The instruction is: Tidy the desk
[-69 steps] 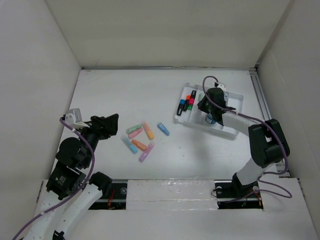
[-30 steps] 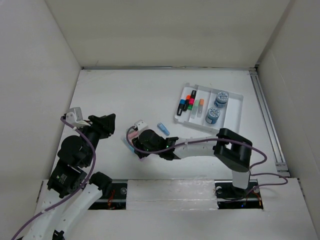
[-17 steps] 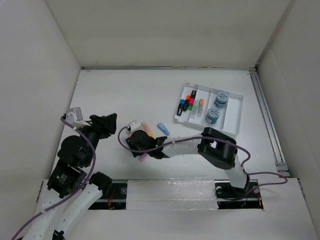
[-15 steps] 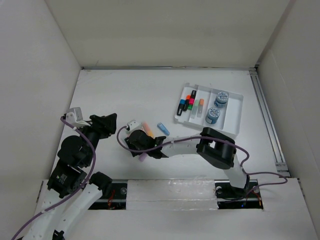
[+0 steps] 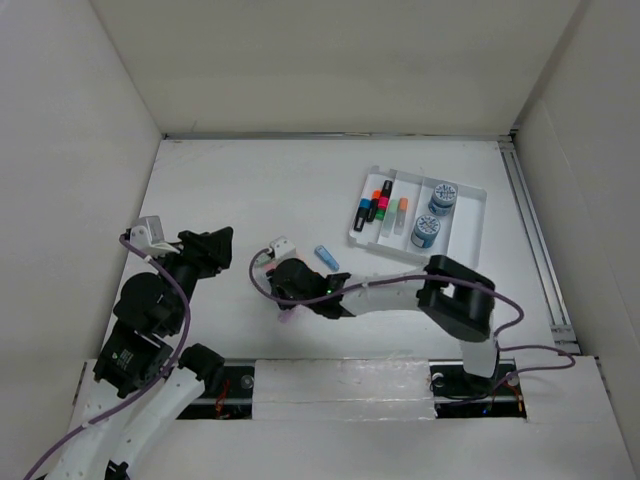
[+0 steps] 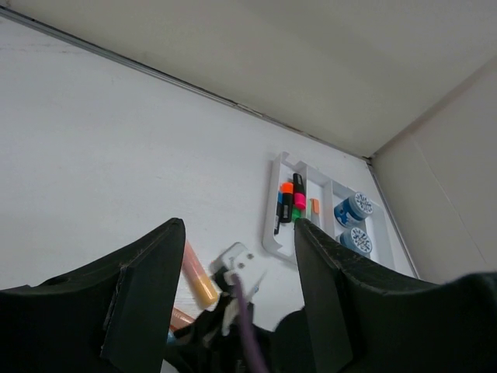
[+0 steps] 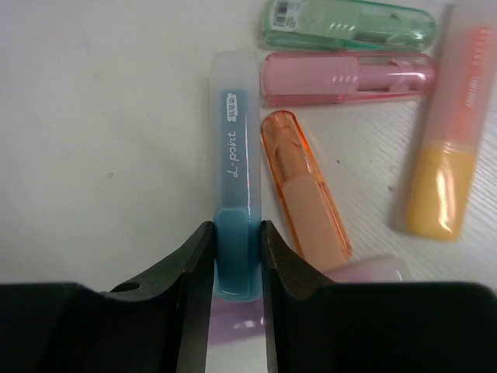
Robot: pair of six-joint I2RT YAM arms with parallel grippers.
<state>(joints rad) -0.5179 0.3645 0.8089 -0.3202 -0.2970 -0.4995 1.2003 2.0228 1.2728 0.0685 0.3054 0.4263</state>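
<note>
The desk (image 5: 250, 190) is the wide white tabletop between the white walls, and both arms stand at its near edge. On its front middle part lies a small group of highlighters, and my right gripper (image 7: 235, 241) is down among them. Its two fingers press on both sides of the blue highlighter (image 7: 235, 155) at the blue end, so it is clamped on it. On the clear cap I read "L-point"; the small white label above it I cannot read. Just beside it lies the orange highlighter (image 7: 303, 186), and further on the pink highlighter (image 7: 345, 78) and the green highlighter (image 7: 349, 23) lie side by side. The left gripper (image 6: 237, 256) hangs over the left part of the desk, fingers apart, nothing between them. The white tray (image 5: 460, 235) stands well apart, at the far right.
</note>
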